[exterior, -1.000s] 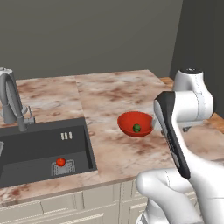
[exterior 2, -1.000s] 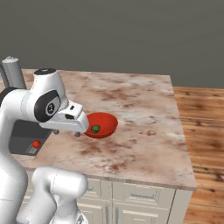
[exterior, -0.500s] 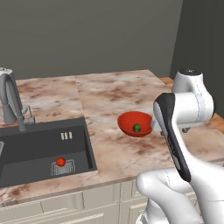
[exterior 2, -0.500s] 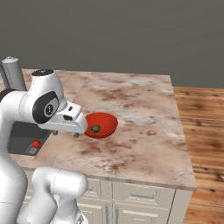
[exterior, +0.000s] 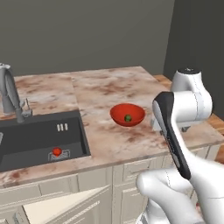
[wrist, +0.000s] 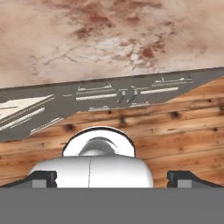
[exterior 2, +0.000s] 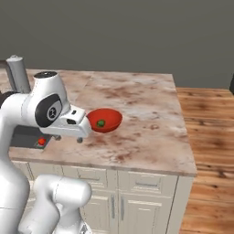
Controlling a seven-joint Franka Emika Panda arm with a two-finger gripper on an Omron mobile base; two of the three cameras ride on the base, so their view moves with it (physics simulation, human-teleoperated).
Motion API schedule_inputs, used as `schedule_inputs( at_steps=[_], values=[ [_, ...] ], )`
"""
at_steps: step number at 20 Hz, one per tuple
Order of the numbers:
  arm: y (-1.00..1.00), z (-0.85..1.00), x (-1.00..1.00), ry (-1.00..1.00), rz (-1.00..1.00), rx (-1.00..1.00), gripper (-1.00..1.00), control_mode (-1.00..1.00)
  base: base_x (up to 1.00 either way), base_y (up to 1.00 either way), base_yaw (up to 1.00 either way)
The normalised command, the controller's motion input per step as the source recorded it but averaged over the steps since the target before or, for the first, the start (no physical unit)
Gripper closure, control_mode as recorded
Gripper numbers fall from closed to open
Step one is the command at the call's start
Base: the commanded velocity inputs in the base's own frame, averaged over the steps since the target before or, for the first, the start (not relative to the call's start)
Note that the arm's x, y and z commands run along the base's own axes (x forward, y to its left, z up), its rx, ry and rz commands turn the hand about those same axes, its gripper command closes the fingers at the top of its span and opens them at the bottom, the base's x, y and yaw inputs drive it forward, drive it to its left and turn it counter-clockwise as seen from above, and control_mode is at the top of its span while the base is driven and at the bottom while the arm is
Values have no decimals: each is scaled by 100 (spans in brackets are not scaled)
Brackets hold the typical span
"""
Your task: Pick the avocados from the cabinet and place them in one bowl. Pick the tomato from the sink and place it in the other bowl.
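Marbled brown-and-cream counter [exterior: 105, 94] on cream cabinet fronts, grey wall behind, wood plank floor [exterior 2: 210, 137] to the right.

Fingers [wrist: 112, 177]: two dark tips at the bottom corners of the hand view, standing wide apart, nothing between them. They look down past the counter edge at the drawer fronts and the wood floor.

Arm [exterior: 183, 105]: white with dark joints, folded over the right front part of the counter in the left base view; its hand sits just beside the red bowl in the right base view.

Red bowl [exterior: 127, 114]: shallow, upright on the counter, right of the sink. One avocado [exterior: 128, 118], small and dark green, lies inside it.

Sink [exterior: 39, 138]: dark grey basin recessed in the counter's left part, well apart from the fingers. Tomato [exterior: 57, 151]: small red ball resting on the basin floor, on the square drain near the front wall.

Faucet [exterior: 11, 94]: curved grey, standing behind the sink at the left.
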Motion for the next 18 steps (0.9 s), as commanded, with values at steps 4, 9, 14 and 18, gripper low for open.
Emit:
schedule_inputs(
  at_steps=[4, 9, 14, 18],
  values=[
    [0, 0, 0, 0, 0, 0, -100, 100, -52, 25, -42],
    [0, 0, 0, 0, 0, 0, -100, 100, 45, 6, -55],
    [0, 0, 0, 0, 0, 0, -100, 100, 52, -1, -68],
    [0, 0, 0, 0, 0, 0, -100, 100, 20, 0, -84]
  ],
)
